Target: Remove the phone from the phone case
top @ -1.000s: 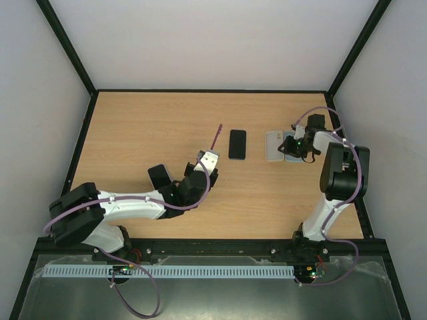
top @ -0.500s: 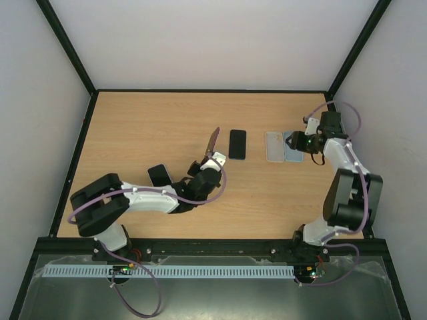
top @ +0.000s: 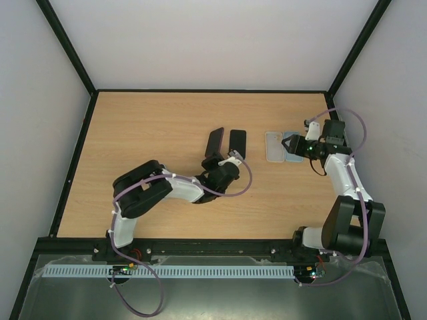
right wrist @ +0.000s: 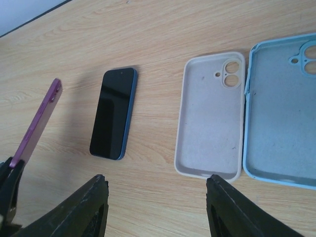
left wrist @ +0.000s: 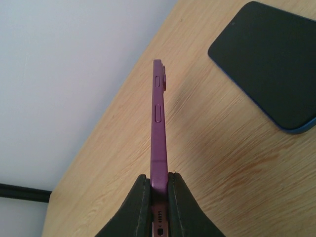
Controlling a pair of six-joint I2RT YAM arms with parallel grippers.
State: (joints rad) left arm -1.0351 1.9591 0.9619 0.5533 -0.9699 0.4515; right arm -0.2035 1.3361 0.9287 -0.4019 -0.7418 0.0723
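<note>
The left tool (left wrist: 159,180) is clamped on the lower end of the purple phone (left wrist: 158,123), held on edge over the counter (left wrist: 222,163). The right tool (right wrist: 157,183) is spread wide and empty. Beyond it lie a dark phone (right wrist: 113,113), a cream case (right wrist: 210,118) and a blue case (right wrist: 281,118) (both cases empty, side by side). Extraction appears complete; only set-down is left.

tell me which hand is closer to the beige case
Right. The right hand, open, sits by the blue case right next to the beige case. The left hand is beyond the dark phone, gripping the purple phone.
</note>
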